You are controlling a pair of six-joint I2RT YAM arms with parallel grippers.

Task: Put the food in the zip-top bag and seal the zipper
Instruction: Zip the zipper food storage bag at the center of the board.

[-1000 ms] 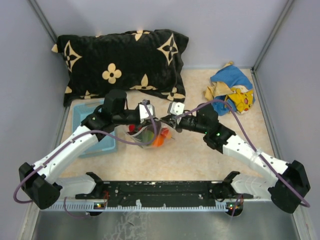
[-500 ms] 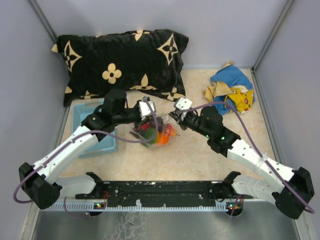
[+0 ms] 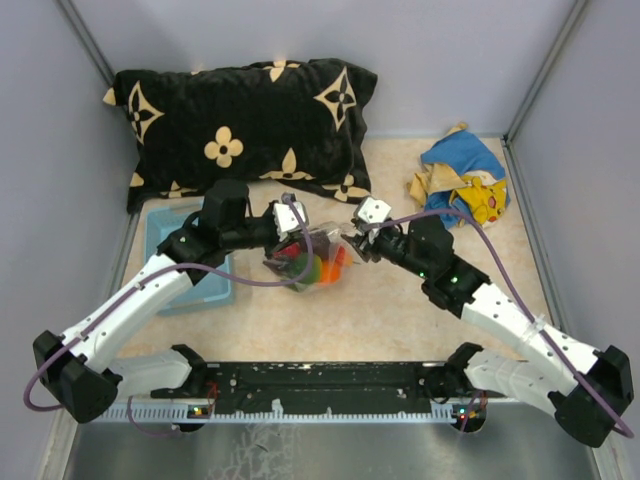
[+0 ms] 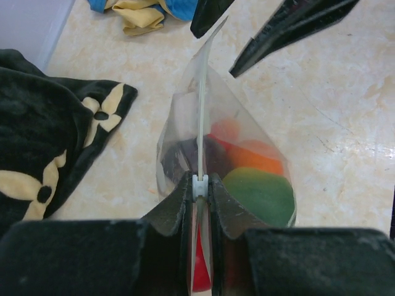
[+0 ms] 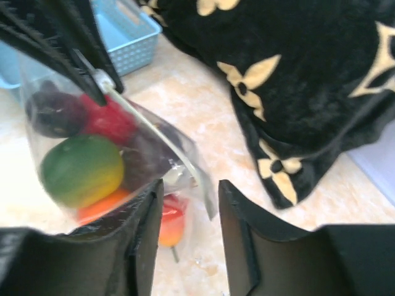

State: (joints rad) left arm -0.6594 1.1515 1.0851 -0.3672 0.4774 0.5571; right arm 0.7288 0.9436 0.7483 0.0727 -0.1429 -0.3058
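Note:
The zip-top bag [image 3: 308, 258] hangs between my two grippers, just above the table. Inside it is the food: a green piece [image 4: 262, 194], an orange one [image 4: 256, 159], a red one [image 5: 108, 120] and a dark purple one [image 5: 55, 114]. My left gripper [image 4: 199, 185] is shut on the white slider of the zipper [image 4: 201, 123], at the bag's left end. The pale strip runs from there to the far corner. My right gripper [image 5: 190, 188] stands open, its fingers on either side of that loose corner. A red-orange piece [image 5: 171, 222] shows low by my right fingers.
A black pillow with cream flowers [image 3: 240, 120] lies along the back. The light blue basket [image 3: 175, 250] sits under my left arm. A blue-and-yellow cloth [image 3: 460, 180] is crumpled at the back right. Grey walls close in on three sides.
My right gripper has opened and let go of the bag's corner. The bag has swung a little toward the back, still held by my left gripper.

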